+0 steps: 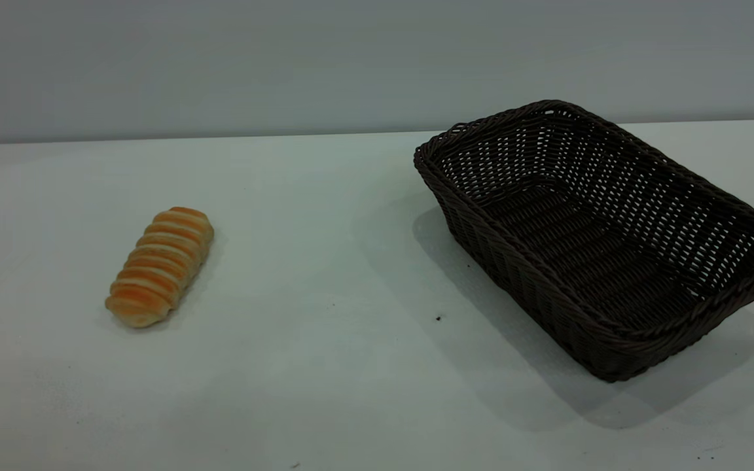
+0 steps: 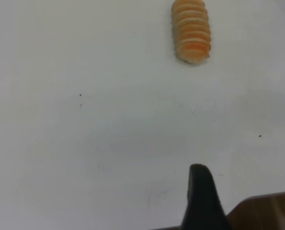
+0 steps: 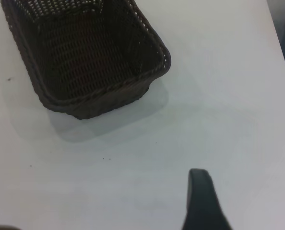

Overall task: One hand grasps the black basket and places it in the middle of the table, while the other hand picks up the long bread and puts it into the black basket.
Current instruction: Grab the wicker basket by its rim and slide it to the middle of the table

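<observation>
The long bread (image 1: 160,265), golden-orange with pale ridges, lies on the table (image 1: 324,275) at the left. The black basket (image 1: 612,330), empty, stands on the table at the right, turned at an angle. Neither gripper shows in the exterior view. In the left wrist view a black part of my left gripper (image 2: 200,194) hangs above bare table, well apart from the bread (image 2: 191,29). In the right wrist view a black part of my right gripper (image 3: 200,196) hangs above bare table, apart from the basket (image 3: 85,108). Neither gripper holds anything that I can see.
A grey wall (image 1: 285,59) runs behind the table. The table's edge, with brown floor (image 2: 272,211) beyond it, is close to my left gripper. Another table edge (image 3: 282,52) shows in the right wrist view. A dark speck (image 1: 438,318) lies near the basket.
</observation>
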